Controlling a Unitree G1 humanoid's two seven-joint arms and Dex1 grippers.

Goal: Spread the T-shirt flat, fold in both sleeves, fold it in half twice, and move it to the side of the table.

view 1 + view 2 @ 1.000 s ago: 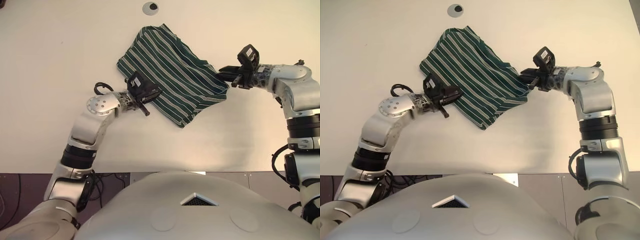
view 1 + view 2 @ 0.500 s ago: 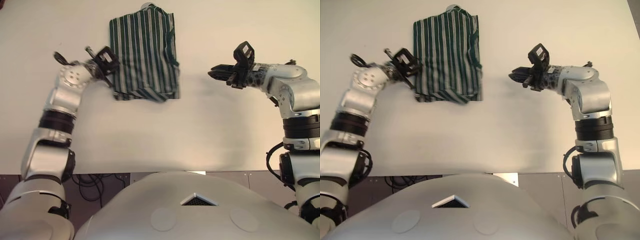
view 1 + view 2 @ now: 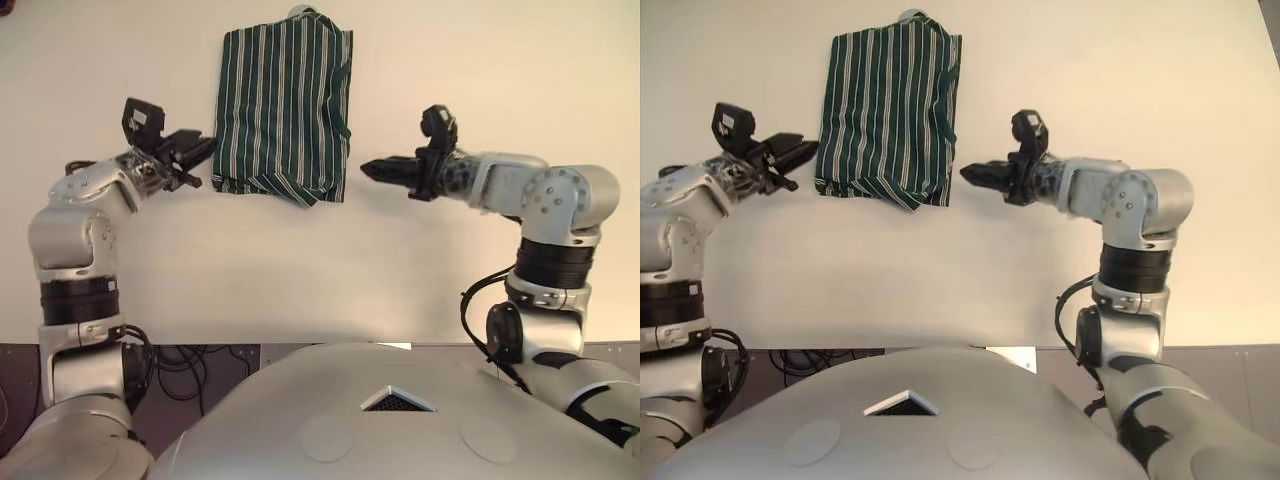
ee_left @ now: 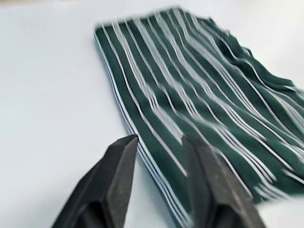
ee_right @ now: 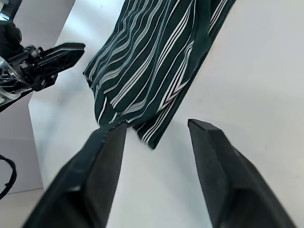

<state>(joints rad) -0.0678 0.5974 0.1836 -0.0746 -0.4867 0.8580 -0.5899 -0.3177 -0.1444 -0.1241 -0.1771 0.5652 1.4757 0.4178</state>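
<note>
The T-shirt (image 3: 283, 100) is dark green with white stripes and lies folded into a compact rectangle at the far middle of the white table (image 3: 300, 270). My left gripper (image 3: 203, 150) is just off its near left corner, open, with nothing between the fingers; the left wrist view has the gripper (image 4: 159, 140) at the shirt's (image 4: 199, 95) folded edge. My right gripper (image 3: 368, 168) is a short way off the near right corner, also open and empty. In the right wrist view the gripper (image 5: 156, 124) frames that corner of the shirt (image 5: 152, 61).
A round cable grommet (image 3: 298, 10) is set in the tabletop just behind the shirt. The table's front edge (image 3: 300, 343) runs close to my body. Bare tabletop stretches to both sides of the shirt and in front of it.
A second ago both grippers held the shirt at mid-table. It now lies farther back, squared up and released. The left gripper has drawn off its edge; the right gripper has moved left toward it.
</note>
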